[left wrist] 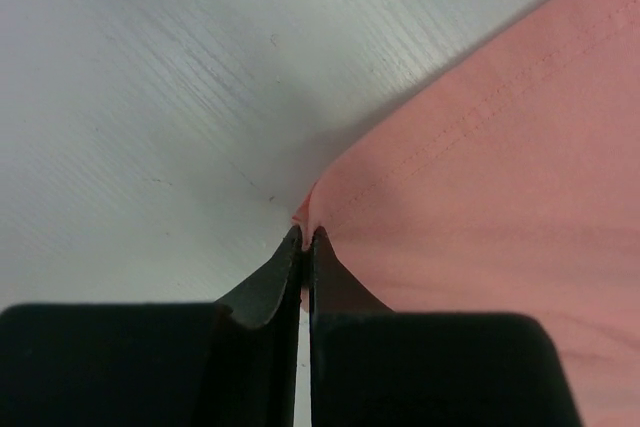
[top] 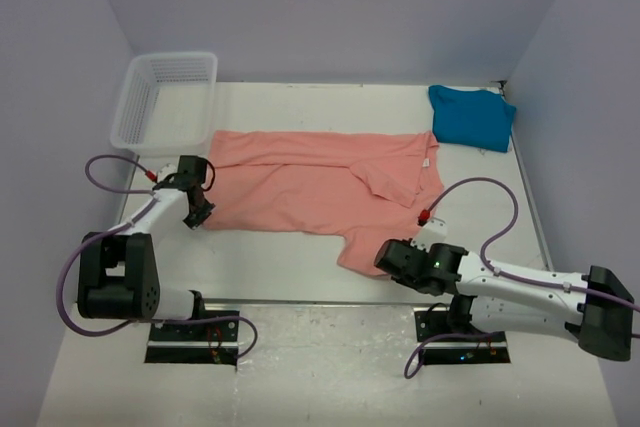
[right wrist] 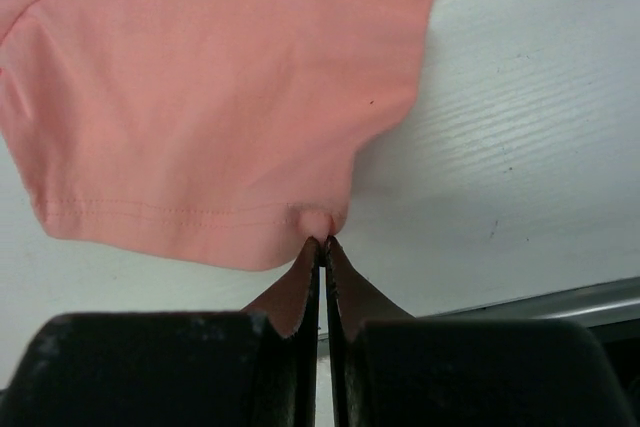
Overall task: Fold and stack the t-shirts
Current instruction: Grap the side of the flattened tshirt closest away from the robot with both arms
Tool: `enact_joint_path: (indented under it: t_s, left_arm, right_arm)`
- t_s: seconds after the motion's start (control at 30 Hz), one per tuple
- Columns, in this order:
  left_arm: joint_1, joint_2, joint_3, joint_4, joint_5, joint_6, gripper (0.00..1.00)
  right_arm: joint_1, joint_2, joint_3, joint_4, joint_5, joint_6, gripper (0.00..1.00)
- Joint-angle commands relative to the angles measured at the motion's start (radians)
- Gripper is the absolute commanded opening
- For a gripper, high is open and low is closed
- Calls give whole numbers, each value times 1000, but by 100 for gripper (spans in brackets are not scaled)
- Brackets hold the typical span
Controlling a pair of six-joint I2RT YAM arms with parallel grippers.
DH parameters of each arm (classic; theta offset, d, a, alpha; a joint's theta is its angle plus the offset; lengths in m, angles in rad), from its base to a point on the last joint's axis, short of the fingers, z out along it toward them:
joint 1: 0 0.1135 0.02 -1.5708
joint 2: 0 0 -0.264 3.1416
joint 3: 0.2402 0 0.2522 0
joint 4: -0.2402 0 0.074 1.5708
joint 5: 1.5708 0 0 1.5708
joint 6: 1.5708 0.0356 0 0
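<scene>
Progress check, largest item first.

White counter (top: pixel 300 277): carrying both shirts and a basket. No stack formed yet.

Salmon-pink short-sleeved cloth t-shirt (top: pixel 300 182), taken as landmark: spread lengthwise across mid-counter, hem end left, neck end right, near sleeve trailing toward the arm bases. Some cloth doubled over near the neck end. Judged mostly unfolded, with the main fold not yet made.

White plastic mesh basket (top: pixel 128 107): just past the pink shirt's far left corner.

Teal-blue cloth t-shirt (top: pixel 472 117): off the pink shirt's far right corner, near but apart, lying as a compact bundle. Judged already folded.

Right pincer (right wrist: pixel 325 240): at the pink shirt's near sleeve, clenched on a small nub of the sleeve hem.

Left pincer (left wrist: pixel 305 237): at the pink shirt's near left corner, clenched on the tip of the hem corner.

Small white neck label (top: pixel 427 161): at the pink shirt's right end.

Left to do, by judgement: fold the pink shirt, then stack it with the teal one.

Hard to make out:
- depth of cloth caught in either pincer
- number of layers pinched
- number of folds in the teal bundle
- label print, too small to read
- most of the pink shirt, cut off in both wrist views
</scene>
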Motion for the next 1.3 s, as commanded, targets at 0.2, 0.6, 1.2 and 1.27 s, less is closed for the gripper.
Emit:
enact_joint_path:
  t_s: [0.2, 0.6, 1.2, 1.27]
  left_arm:
    - [-35, -46, -22, -35, 37, 70, 0]
    - [-39, -130, -16, -97, 28, 114, 0]
    - [-38, -193, 72, -110, 35, 124, 0]
    - [-38, -196, 68, -114, 28, 124, 0]
  right_arm:
    - [24, -60, 164, -262, 112, 120, 0]
    - [265, 25, 306, -636, 148, 501, 0]
    - [-173, -66, 477, -486, 503, -9, 0]
    - [-200, -72, 477, -438, 519, -95, 0]
